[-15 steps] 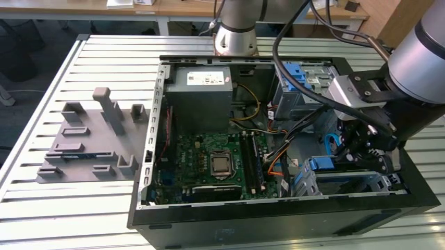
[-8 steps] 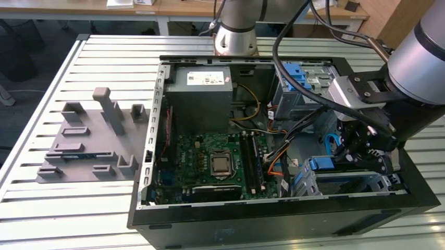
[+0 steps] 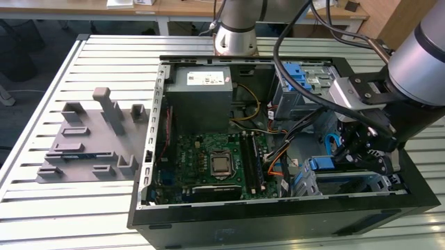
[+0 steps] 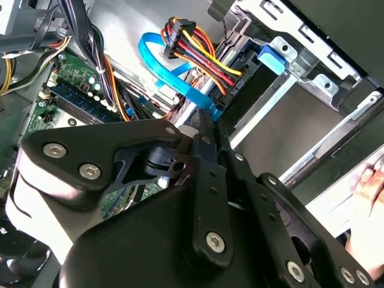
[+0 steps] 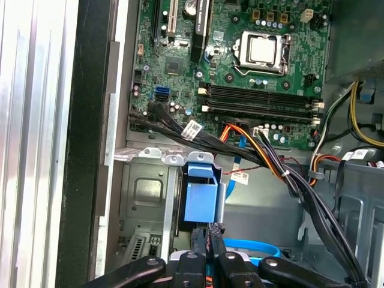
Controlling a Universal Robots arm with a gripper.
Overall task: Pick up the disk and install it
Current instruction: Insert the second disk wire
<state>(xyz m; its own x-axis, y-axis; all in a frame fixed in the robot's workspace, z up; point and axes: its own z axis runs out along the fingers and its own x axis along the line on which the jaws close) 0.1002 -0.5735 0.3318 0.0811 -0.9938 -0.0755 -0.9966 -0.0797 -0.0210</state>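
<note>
Roughly centred on the slatted counter (image 3: pixel 41 208) lay the open computer case (image 3: pixel 278 221), side panel off. Inside, toward the exterior view's left: motherboard (image 3: pixel 208 156) with the bare processor (image 3: pixel 221 164); grey power supply (image 3: pixel 201 99) beyond it. A grey moulded fixture (image 3: pixel 90 140) sat on the counter just beside the case, on the exterior view's left.

The gripper (image 3: pixel 345 156) was down inside the case at the exterior view's right, over the lower drive bay (image 3: pixel 347 182). In both wrist views the fingers (image 5: pixel 198 255) were drawn together, but not fully shut, most likely with something thin between them.

The disk (image 5: pixel 201 195) sat in that bay, only its blue bracket end plainly showing; the same blue end appeared in the exterior view (image 3: pixel 323 164). In the first wrist view the gripper (image 5: pixel 210 231) tip was just beside that bracket end; whether it touched could not be told.

A flat blue data cable (image 4: pixel 174 78) looped close by the gripper (image 4: pixel 203 120) tip in the second wrist view, beside a bundle of red, yellow and black power wires (image 4: pixel 198 45). Black sleeved cables (image 5: pixel 180 129) ran across the motherboard's edge above the bay.

A person's hand (image 4: pixel 367 195) rested at the case's outer edge in the second wrist view.
</note>
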